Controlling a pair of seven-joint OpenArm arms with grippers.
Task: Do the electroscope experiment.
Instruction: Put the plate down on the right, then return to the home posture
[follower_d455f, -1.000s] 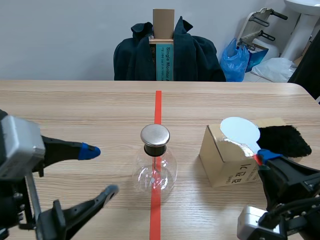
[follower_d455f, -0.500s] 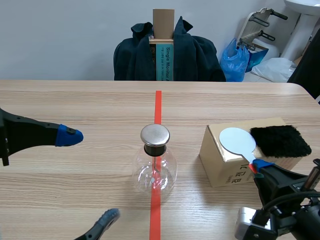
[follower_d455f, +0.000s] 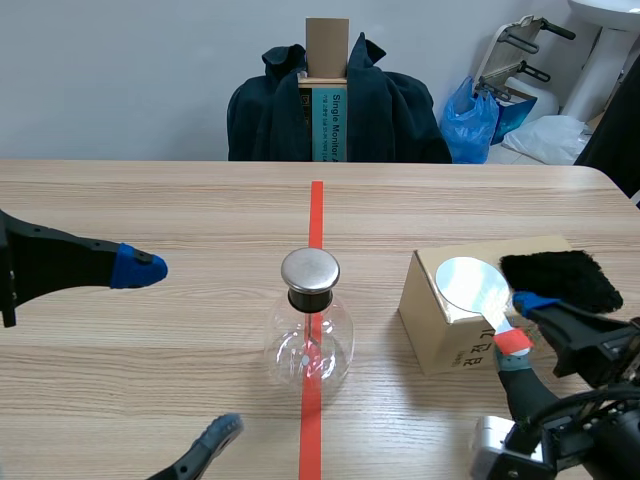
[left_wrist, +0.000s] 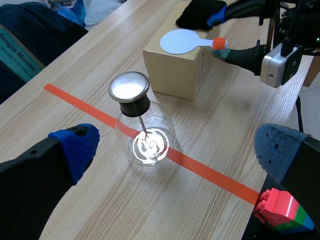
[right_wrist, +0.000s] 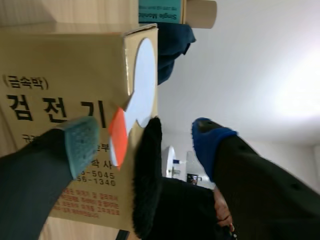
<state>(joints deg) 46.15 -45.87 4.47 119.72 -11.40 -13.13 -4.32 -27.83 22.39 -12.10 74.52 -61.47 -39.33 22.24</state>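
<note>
**Glass flask** (follower_d455f: 310, 338): stands upright on the tabletop (follower_d455f: 150, 200), astride the orange-red tape line (follower_d455f: 316, 210). It is closed by a dark stopper under a round metal cap (follower_d455f: 310, 270). Contents: a thin rod hangs from the stopper down into the clear bulb; whatever is at its lower end is too small to make out.

**Cardboard box** (follower_d455f: 445, 325): closed, near the flask's right and not touching it. Its inside is not visible. On its top lie:
- a pale round disc (follower_d455f: 475, 283), whose orange-red handle (follower_d455f: 513, 342) reaches past the box edge nearest the robot;
- a black fur pad (follower_d455f: 560, 280), on the side away from the flask.

**Right gripper** (follower_d455f: 522, 333): to the right of the flask at the box, open. The handle lies between its fingers, just beside the grey-green pad (right_wrist: 80, 140), and is not pinched.

**Left gripper** (follower_d455f: 175, 350): to the left of the flask and clear of it, spread wide and holding nothing.

**Dark jacket** (follower_d455f: 270, 120): draped on a chair beyond the flask, past the tabletop's far edge.
</note>
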